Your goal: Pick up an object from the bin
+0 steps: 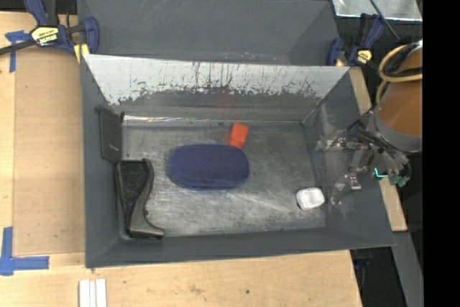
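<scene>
— Well, where is the claw [347, 169] now?
— It hangs by the right wall of the bin [215, 249]. Apart or together, nobody can tell. A small white lump [310, 198] lies just beside it, near the front right corner.
— What could go wrong?
— The lump sits close to the wall. The claw could bump the wall or push the lump away.
— What else is in there?
— A big blue oval pad [208, 166] in the middle, a little orange block [238, 134] behind it, and black pieces [136, 198] along the left wall. None blocks the way.
</scene>
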Tool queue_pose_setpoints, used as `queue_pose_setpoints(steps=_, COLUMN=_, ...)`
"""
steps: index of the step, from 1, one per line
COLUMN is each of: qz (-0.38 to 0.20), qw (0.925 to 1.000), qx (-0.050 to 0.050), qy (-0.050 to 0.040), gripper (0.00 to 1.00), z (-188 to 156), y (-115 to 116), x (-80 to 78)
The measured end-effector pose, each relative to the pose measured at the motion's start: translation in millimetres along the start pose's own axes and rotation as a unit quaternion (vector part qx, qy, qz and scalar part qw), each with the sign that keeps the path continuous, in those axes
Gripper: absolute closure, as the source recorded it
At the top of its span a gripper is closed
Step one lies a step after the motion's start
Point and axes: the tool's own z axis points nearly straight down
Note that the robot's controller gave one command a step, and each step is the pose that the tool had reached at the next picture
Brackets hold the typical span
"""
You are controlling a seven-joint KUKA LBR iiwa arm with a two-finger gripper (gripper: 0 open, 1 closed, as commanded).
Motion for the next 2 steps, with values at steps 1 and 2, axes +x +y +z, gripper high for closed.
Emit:
queue_pose_setpoints(steps=1, qz=0.051, qw=0.9987, qx=0.001, qy=-0.0058, gripper=0.0, z=84.1, y=-7.9, x=27.5)
queue_pose_setpoints(steps=2, qz=0.049, qw=0.9987, qx=0.002, qy=-0.0126, gripper=1.0, z=79.8, y=-7.9, x=23.0)
